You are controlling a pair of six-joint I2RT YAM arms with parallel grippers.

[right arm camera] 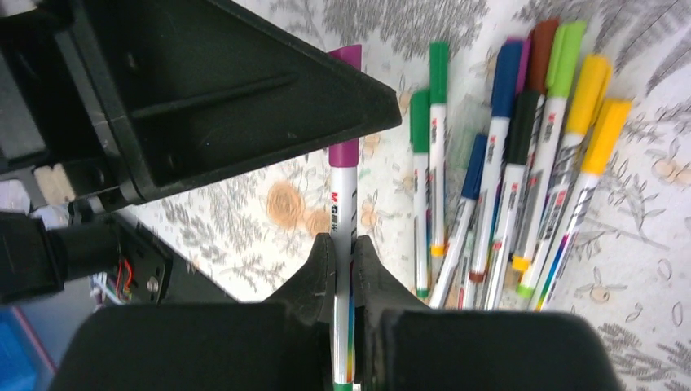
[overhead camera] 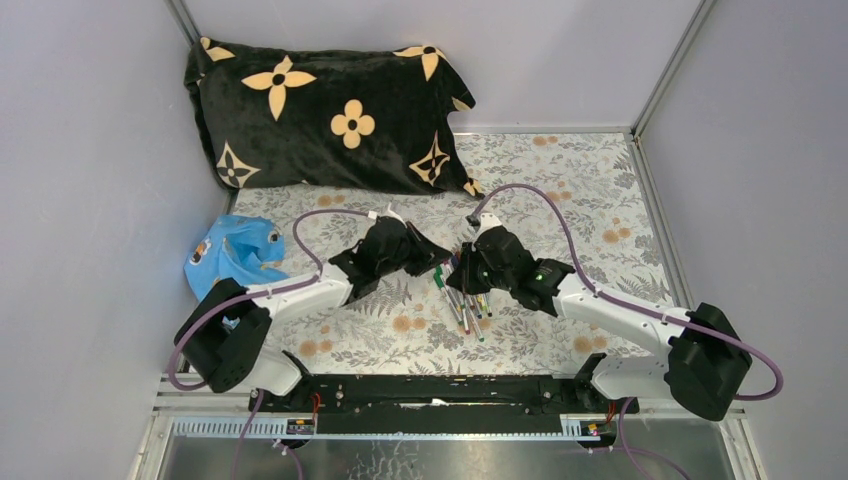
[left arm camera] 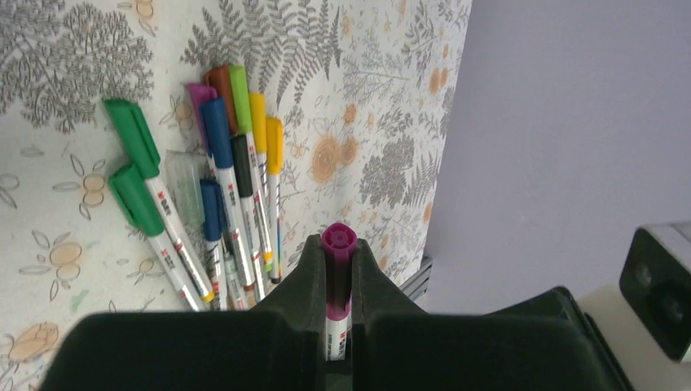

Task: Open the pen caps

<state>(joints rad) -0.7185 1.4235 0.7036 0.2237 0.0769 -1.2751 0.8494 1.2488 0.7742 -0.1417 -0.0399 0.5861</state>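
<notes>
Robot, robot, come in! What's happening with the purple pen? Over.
Left jaws shut on purple cap. Right jaws shut on that pen's barrel. Cap not yet off. Other pens alongside, nothing blocking.

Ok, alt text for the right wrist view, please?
Right gripper shut on the white barrel of a pen, the left gripper clamped on its purple cap just ahead. To the right, other capped pens lie bunched on a floral cloth.
</notes>
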